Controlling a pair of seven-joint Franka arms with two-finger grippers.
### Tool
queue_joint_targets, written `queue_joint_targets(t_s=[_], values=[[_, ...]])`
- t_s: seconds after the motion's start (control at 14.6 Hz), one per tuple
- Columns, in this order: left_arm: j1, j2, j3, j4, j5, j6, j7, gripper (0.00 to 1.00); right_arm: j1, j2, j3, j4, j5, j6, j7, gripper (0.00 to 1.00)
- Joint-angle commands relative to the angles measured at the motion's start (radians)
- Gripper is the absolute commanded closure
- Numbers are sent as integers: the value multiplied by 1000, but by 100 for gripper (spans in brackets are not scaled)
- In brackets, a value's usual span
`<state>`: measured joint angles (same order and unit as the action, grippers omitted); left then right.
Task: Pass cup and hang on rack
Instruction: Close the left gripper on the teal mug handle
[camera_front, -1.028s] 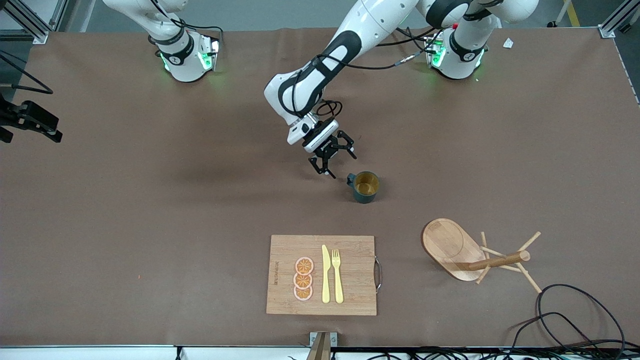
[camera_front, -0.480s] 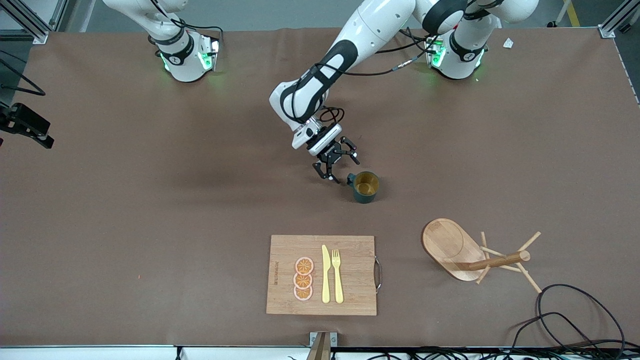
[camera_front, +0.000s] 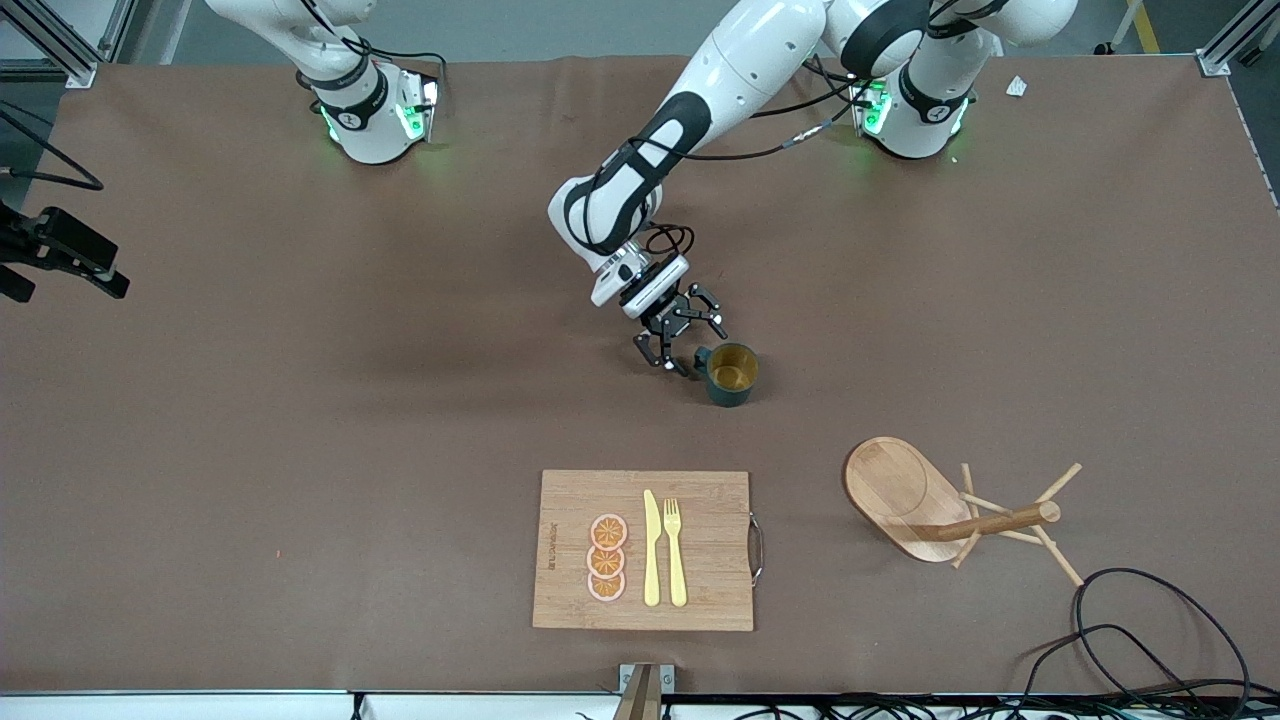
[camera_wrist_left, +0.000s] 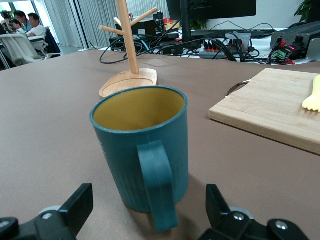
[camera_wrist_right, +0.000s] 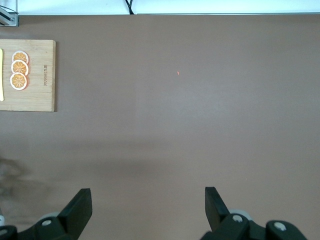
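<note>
cup (camera_front: 733, 373): upright on the table, centre of the front view, just right of middle; handle turned toward the left gripper; tan inside visible
left gripper (camera_front: 682, 337): low, just beside the cup's handle, upper left of the cup in the front view; jaws spread wide, nothing held; in the left wrist view the handle sits between the two fingers (camera_wrist_left: 75, 207), no contact seen
right gripper (camera_wrist_right: 147, 207): high over bare table toward the right arm's end; jaws wide apart, empty; arm waiting
rack (camera_front: 940, 505): lower right of the front view, nearer the camera than the cup, well apart from it; standing on its oval base
cutting board (camera_front: 644, 549): bottom centre of the front view; three orange slices (camera_front: 607, 558), knife (camera_front: 651, 548) and fork (camera_front: 675, 551) on it
cables (camera_front: 1150, 640): bottom right corner, near the rack
</note>
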<state>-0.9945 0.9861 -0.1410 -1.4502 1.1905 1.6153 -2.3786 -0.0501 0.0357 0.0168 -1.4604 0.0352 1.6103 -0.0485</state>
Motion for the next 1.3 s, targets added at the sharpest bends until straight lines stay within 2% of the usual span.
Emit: queue_joint_targets(t_s=[0.0,0.21,0.62,0.82,1.23], values=[[-10,14,6,16,23,-20,-10,1,-16,6,3,14,9,-6,10,0],[-10,19,38,17,23,-20,-7,2,-22,6,2,14,9,-4,10,0],[-7,36,54,50,35,-18,-2,2,-24,6,2,14,8,-4,13,0],[-12,36,47,79,32,-17,1,10,-24,6,2,14,8,-3,15,0],[-30,36,41,74,9,-20,-2,22,-25,6,2,14,8,-3,15,0]])
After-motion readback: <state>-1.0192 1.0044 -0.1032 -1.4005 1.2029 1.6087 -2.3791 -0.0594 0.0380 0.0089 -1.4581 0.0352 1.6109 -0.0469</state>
